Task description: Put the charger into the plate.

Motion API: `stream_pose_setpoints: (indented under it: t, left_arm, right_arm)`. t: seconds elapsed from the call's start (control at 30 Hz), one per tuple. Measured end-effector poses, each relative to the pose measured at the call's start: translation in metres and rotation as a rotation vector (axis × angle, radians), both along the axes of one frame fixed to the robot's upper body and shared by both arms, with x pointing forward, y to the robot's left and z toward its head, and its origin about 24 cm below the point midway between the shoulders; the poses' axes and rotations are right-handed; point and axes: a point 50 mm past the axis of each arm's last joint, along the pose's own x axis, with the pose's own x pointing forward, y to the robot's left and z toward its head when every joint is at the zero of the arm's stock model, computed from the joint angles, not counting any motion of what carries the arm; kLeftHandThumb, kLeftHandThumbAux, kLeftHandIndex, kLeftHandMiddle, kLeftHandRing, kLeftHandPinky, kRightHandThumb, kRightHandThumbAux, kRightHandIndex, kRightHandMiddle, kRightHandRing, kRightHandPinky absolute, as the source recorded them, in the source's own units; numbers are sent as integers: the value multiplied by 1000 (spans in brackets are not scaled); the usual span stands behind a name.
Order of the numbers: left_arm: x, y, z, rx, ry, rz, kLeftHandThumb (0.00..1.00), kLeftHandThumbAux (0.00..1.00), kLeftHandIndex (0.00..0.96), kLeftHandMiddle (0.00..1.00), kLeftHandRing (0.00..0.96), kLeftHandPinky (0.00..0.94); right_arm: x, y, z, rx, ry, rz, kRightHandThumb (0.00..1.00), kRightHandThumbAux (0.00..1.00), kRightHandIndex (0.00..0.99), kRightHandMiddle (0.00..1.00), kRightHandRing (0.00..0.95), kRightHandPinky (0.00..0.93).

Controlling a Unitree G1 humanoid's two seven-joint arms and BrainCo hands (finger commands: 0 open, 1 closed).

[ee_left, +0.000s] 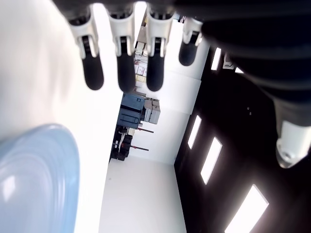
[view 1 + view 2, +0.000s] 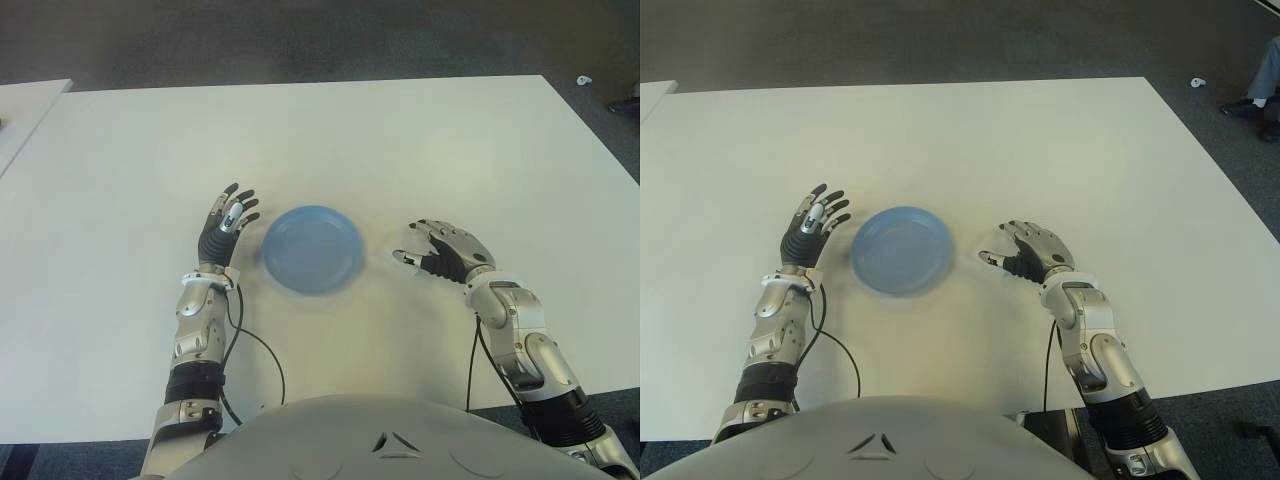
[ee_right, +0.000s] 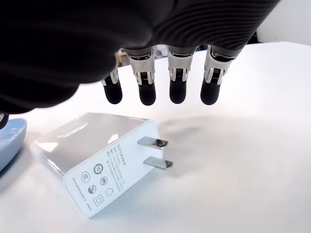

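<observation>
Robot hands flank a light blue plate (image 2: pixel 312 249) on a white table (image 2: pixel 330 140), seen from the head camera of a humanoid. At far left, the edge of a second white table (image 2: pixel 25 110) shows beyond a narrow gap. The left hand (image 2: pixel 225 225) shows just left of the plate, palm turned sideways toward it, its dark fingers (image 1: pixel 124 63) straight and spread apart, holding nothing; its wrist view catches the plate's rim close beside it. A black cable (image 2: pixel 262 352) loops on the table by the left forearm. The plate sits at the centre of the table and holds nothing.

To the right of the plate, the right hand (image 2: pixel 447 252) hovers low over the table, palm down, with its fingers (image 3: pixel 177 77) extended and slightly apart, closed on nothing. Its wrist view shows the white charger (image 3: pixel 95 158) lying on its side on the table directly beneath those fingertips, not touched by them, its two metal prongs (image 3: pixel 155 153) pointing away from the plate and its printed end face turned toward the camera. The plate's blue rim shows just beyond the charger's far end, the two near each other but apart. In the head views the charger is hidden under the hand. Dark carpet (image 2: pixel 300 40) lies beyond the table, and at the right edge a person's leg and shoe (image 2: pixel 1258 85) show on the floor.
</observation>
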Motion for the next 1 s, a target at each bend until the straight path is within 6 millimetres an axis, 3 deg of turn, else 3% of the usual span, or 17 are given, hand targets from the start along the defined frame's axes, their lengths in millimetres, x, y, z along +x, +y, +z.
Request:
stream_pose_setpoints:
  t: [1.0]
  left_arm:
    - [-5,2,-2,7,11,4,0,495,121,230,243,258]
  right_arm:
    - [2,1,-3,-17,13,-12,292,113,0,0,0,0]
